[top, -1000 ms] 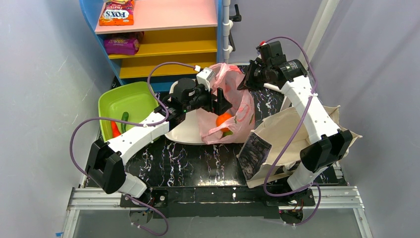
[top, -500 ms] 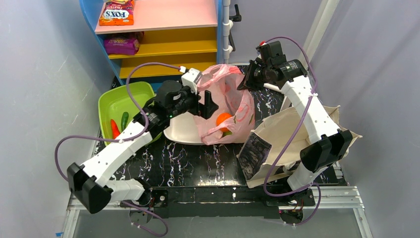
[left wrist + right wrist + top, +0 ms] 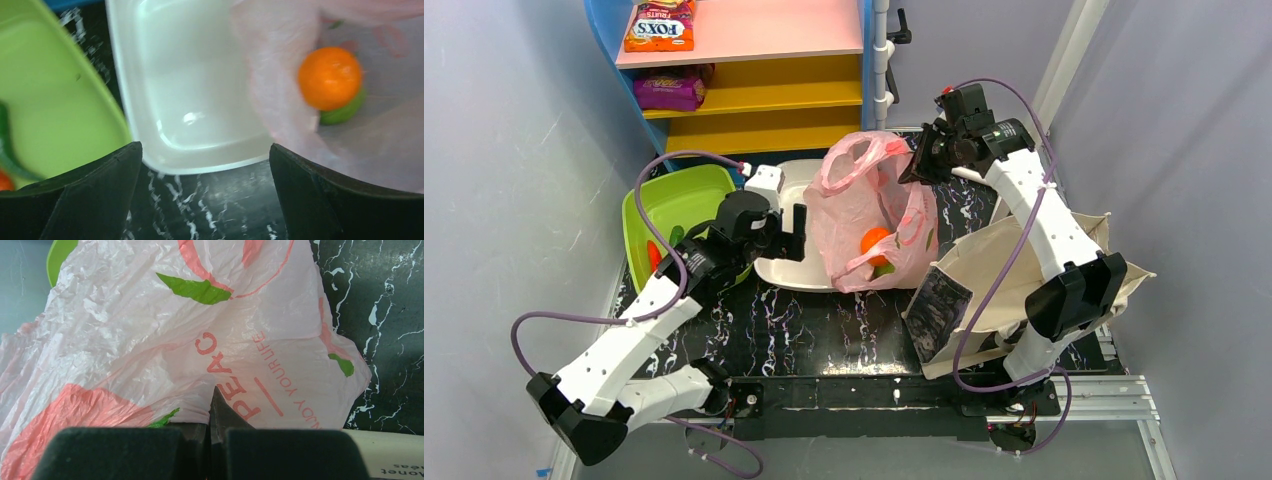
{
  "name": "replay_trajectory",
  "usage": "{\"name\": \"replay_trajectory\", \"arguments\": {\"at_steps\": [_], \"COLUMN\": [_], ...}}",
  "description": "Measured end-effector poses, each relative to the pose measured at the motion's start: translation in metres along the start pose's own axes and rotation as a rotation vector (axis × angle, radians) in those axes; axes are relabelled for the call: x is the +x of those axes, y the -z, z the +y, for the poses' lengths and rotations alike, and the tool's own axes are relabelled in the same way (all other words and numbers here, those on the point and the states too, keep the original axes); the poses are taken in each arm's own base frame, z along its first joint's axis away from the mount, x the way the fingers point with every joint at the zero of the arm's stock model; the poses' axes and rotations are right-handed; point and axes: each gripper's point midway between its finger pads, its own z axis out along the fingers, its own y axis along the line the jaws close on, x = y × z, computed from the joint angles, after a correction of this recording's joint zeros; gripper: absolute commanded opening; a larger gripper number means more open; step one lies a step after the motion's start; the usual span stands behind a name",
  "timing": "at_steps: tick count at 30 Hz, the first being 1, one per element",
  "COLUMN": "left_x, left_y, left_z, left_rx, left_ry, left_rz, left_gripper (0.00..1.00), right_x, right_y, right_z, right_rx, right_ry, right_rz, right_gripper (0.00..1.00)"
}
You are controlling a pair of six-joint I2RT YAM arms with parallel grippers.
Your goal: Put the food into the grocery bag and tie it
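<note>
Fruit (image 3: pixel 875 241) in grocery bag (image 3: pixel 864 190); tray (image 3: pixel 794 268) just left, basin (image 3: pixel 679 200) beyond it; tote (image 3: pixel 999 265) right of bag.

green vegetable (image 3: pixel 345 113) mostly hidden behind orange fruit (image 3: pixel 330 77), red piece (image 3: pixel 4 182) cut off

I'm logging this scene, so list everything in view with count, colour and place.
table: one, black marbled
grocery bag: one, translucent pink, table centre
orange fruit: one, orange, inside the grocery bag
green produce: one, green, beneath the orange fruit
white tray: one, white, partly under the bag's left side
green tub: one, lime, table's left
produce pieces: two visible, red and green, in the green tub
canvas tote: one, beige with dark panel, table's right
shelf unit: one, blue, pink and yellow, behind the table
snack packets: two, orange and purple, on the shelves
left gripper: one, black, open above the tray's near edge
right gripper: one, black, shut on the grocery bag
</note>
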Motion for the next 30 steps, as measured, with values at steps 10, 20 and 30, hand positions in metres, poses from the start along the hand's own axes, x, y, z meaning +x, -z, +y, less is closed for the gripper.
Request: {"name": "replay_trajectory", "arguments": {"at_steps": [10, 20, 30], "left_x": [0.038, 0.058, 0.080], "left_y": [0.010, -0.001, -0.038], "left_z": [0.128, 0.193, 0.252], "left_rx": [-0.453, -0.667, -0.662], "left_ry": [0.228, 0.272, 0.172], "left_rz": [0.161, 0.253, 0.238], "left_gripper": [0.98, 0.98, 0.98], "right_x": [0.000, 0.007, 0.017], "right_y": [-0.011, -0.024, -0.033], "right_z": [0.000, 0.000, -0.005], "right_rx": [-0.023, -0.072, -0.095], "right_ry": [-0.002, -0.009, -0.011], "right_rz": [0.002, 0.030, 0.057], "right_gripper": [0.01, 0.01, 0.01]}}
